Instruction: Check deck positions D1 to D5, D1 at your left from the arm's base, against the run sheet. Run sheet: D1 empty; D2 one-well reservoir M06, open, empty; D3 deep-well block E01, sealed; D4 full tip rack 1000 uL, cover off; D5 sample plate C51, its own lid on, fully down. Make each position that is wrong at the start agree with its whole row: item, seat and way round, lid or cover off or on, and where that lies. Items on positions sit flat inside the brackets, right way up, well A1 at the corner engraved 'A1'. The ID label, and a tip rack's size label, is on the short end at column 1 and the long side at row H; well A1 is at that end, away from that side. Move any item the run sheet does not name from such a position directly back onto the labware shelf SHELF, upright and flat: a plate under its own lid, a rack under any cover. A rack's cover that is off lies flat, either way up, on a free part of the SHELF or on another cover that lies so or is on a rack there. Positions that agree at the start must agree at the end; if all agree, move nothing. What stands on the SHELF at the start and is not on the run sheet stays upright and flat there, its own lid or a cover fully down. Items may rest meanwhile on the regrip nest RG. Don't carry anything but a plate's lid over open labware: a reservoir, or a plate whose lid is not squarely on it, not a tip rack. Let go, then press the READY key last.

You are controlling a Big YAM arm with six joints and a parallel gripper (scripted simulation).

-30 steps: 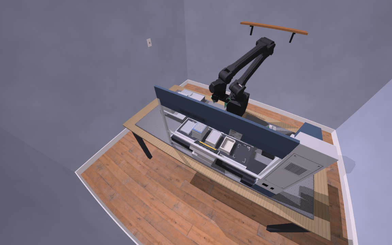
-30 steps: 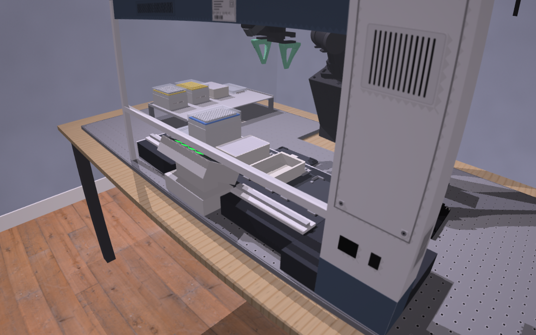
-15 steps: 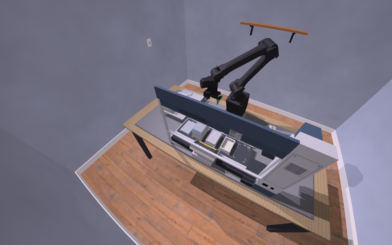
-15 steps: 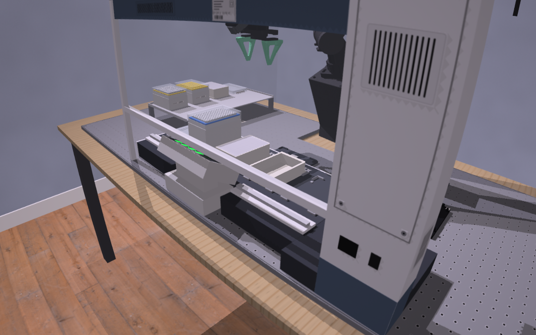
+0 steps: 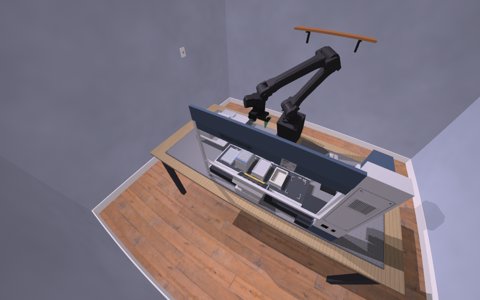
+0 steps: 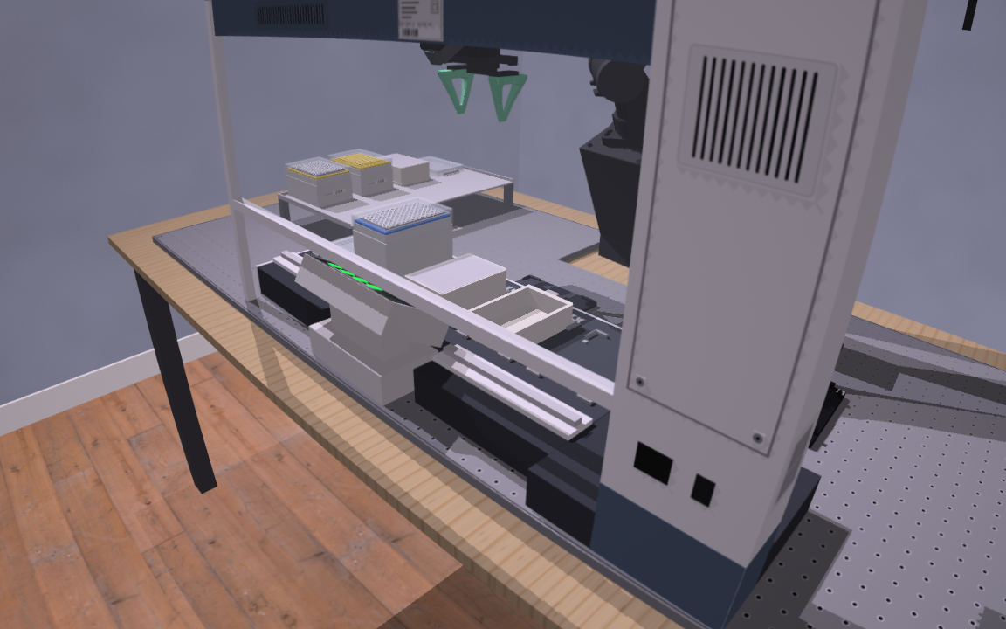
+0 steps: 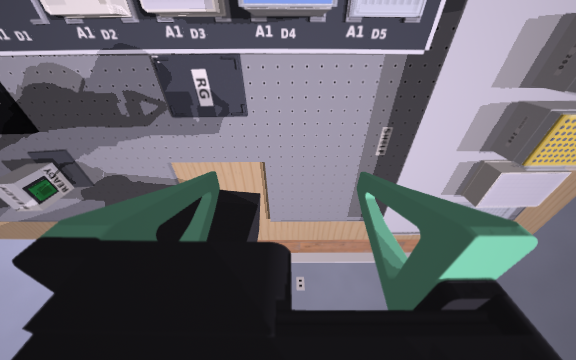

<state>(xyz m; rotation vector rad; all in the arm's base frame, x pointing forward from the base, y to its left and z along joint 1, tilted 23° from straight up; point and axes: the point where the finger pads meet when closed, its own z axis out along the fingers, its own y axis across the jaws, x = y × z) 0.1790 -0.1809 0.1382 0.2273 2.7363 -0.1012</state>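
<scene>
While the deck row (image 7: 208, 42) runs across the far edge of your wrist view, well ahead of the tool, your gripper (image 7: 288, 200) hangs high above the perforated plate with its green fingers spread wide and nothing between them. From the exterior view you can pick out the open reservoir (image 6: 524, 311), a white block (image 6: 459, 275) beside it, and the blue-rimmed tip rack (image 6: 402, 231) with its tips showing; the far plate (image 5: 230, 154) only shows from the top. Off to the tool's right sits the SHELF (image 7: 448, 125), with a yellow-topped rack (image 7: 563, 140) and a white-topped box (image 7: 513, 190) on it. Ahead and slightly left is the RG nest (image 7: 202, 86), and nearer on the left the READY key (image 7: 38, 191). Watch your route: I judge the real hazard is swinging any item low across that open reservoir, so carry paths should skirt it. Pressing the key before the check is finished would also spoil things. Now the trouble spots: the wrist view crops every deck item to a sliver, no ID labels are readable anywhere, and the blue housing (image 5: 271, 143) hides the tool's side of the deck from above, so you cannot confirm orientation, seals or lid seating yet.
</scene>
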